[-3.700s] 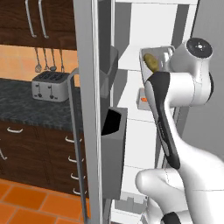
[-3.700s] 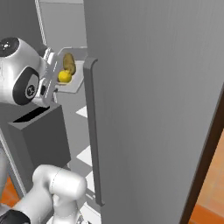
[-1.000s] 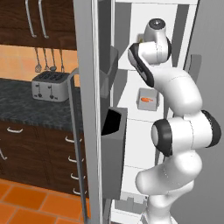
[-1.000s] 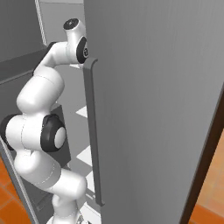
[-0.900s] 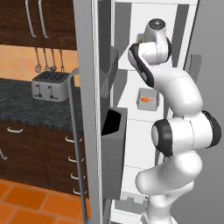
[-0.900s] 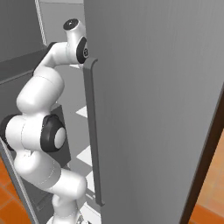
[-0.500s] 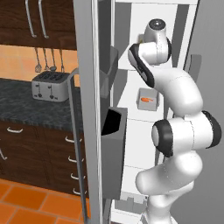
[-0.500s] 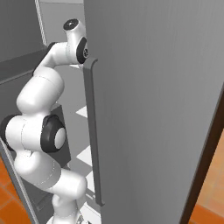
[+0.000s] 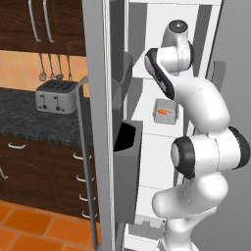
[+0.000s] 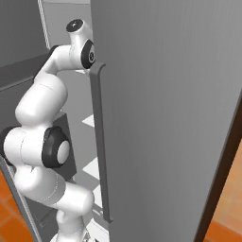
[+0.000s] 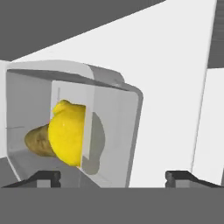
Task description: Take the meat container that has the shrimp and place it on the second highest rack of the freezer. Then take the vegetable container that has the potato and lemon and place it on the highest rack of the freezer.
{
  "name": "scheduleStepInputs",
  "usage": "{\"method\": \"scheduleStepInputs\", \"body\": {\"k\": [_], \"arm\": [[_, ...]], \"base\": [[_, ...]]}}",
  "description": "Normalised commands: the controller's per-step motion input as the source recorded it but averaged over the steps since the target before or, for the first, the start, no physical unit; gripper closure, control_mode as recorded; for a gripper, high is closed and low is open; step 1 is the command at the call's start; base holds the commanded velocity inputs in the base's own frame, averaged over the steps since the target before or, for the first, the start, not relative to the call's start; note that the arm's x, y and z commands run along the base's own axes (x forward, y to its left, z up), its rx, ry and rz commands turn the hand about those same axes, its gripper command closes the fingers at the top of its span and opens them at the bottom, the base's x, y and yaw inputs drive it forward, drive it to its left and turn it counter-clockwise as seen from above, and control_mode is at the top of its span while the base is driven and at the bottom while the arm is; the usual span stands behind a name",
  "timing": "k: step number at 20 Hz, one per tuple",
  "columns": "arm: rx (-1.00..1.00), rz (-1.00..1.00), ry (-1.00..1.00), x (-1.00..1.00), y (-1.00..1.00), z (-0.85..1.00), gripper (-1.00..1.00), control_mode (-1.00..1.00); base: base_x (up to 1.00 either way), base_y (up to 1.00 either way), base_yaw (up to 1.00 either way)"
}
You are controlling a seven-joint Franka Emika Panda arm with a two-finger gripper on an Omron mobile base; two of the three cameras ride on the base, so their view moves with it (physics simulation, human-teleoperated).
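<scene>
Two containers sit inside the freezer (image 9: pixel 162 73): the shrimp (image 9: pixel 165 111) tray rests on the second highest rack (image 9: pixel 152 120), and the vegetable container (image 11: pixel 78 127) with the lemon (image 11: pixel 68 133) and potato (image 11: pixel 38 141) lies just ahead of the claw (image 11: pixel 113 177). Its fingertips stand wide apart, one each side of the container's near end, clamped on nothing. This looks like the release of the second container, so the next move probably calls for backing straight out of the freezer without nudging the tray. Above the shrimp tray, the arm hides the highest rack, so the container's seating there cannot be confirmed.
</scene>
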Motion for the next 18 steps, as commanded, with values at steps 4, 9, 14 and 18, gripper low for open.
{"method": "scheduleStepInputs", "body": {"k": [4,9,14,18], "arm": [[0.0,0.0,-0.23,-0.83,0.0,0.01,-1.0,-1.0],[0.0,0.0,0.04,-0.99,0.06,0.3,-1.0,-1.0],[0.0,0.08,0.14,-1.0,0.12,0.12,-1.0,-1.0],[0.0,0.18,0.14,-1.0,0.08,-0.1,-1.0,-1.0]], "base": [[0.0,0.0,0.0],[0.0,0.0,0.0],[0.0,0.0,0.0],[0.0,0.0,0.0]]}}
